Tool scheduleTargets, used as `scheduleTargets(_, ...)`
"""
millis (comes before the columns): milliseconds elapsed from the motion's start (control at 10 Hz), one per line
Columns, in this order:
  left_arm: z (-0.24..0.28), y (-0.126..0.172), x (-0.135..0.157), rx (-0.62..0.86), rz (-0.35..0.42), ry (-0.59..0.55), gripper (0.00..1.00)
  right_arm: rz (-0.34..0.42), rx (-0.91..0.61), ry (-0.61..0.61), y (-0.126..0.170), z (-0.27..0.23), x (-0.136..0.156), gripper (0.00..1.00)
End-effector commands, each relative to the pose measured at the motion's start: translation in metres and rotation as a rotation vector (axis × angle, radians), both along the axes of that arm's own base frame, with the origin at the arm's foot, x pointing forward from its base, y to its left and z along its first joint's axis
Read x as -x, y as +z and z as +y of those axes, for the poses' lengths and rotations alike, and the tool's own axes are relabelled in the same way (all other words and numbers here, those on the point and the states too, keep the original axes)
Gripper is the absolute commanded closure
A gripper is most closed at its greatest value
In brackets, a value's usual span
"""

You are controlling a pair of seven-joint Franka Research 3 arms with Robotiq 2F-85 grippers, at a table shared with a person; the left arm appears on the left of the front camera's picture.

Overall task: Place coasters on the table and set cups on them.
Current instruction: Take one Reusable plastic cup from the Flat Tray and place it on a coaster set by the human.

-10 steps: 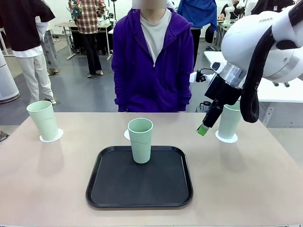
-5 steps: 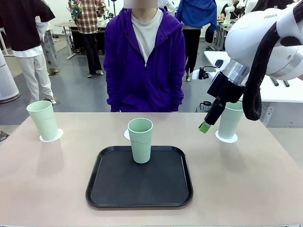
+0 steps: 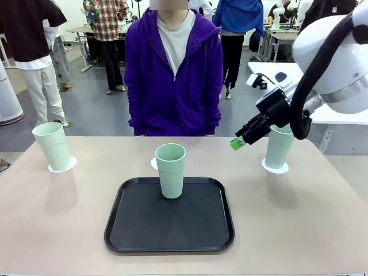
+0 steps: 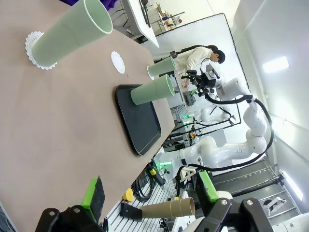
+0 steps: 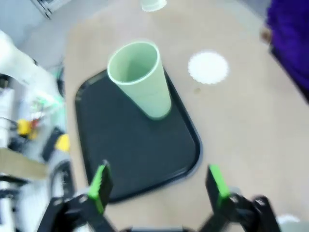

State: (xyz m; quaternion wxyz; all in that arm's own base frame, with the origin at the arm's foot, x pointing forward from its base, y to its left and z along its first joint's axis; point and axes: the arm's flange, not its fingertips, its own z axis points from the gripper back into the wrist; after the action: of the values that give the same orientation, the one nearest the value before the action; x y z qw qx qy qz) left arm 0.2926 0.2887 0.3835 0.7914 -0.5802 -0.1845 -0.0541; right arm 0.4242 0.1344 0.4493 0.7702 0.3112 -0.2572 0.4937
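Note:
Three mint-green cups stand upright. The left cup sits on a lacy white coaster, and the right cup sits on another coaster. A third cup stands at the back of the black tray; just behind it an empty coaster lies on the tan table. My right gripper hangs in the air left of the right cup, tilted toward the middle. In its wrist view it is open, with the tray cup and the bare coaster ahead of it. My left gripper is open and holds nothing.
A person in a purple hoodie stands at the far edge, hands down. A white table stands behind the right arm. Bare tabletop lies on both sides of the tray and in front of it.
My right gripper has swung from pointing down beside the right cup to pointing left toward the middle, a little higher. The cups and coasters have not moved.

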Motion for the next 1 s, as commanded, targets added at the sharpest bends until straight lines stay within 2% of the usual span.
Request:
scheduleTargets(0, 0.001, 0.001, 0.002, 0.002, -0.007, 0.005, 0.0, -0.124, -0.274, 0.159, -0.039, 0.001, 0.004, 0.0)
scheduleTargets(200, 0.001, 0.001, 0.002, 0.002, -0.007, 0.005, 0.0, -0.182, -0.434, 0.266, -0.059, 0.007, 0.009, 0.0)
scheduleTargets(300, 0.001, 0.001, 0.002, 0.002, -0.007, 0.005, 0.0, -0.182, -0.48, 0.27, -0.071, 0.01, 0.01, 0.0)
scheduleTargets(400, 0.001, 0.001, 0.002, 0.002, -0.007, 0.005, 0.0, -0.154, -0.466, 0.234, -0.086, 0.012, 0.008, 0.0)
scheduleTargets(900, 0.001, 0.001, 0.002, 0.002, -0.007, 0.005, 0.0, -0.133, -0.489, 0.268, -0.15, 0.042, 0.006, 0.0)
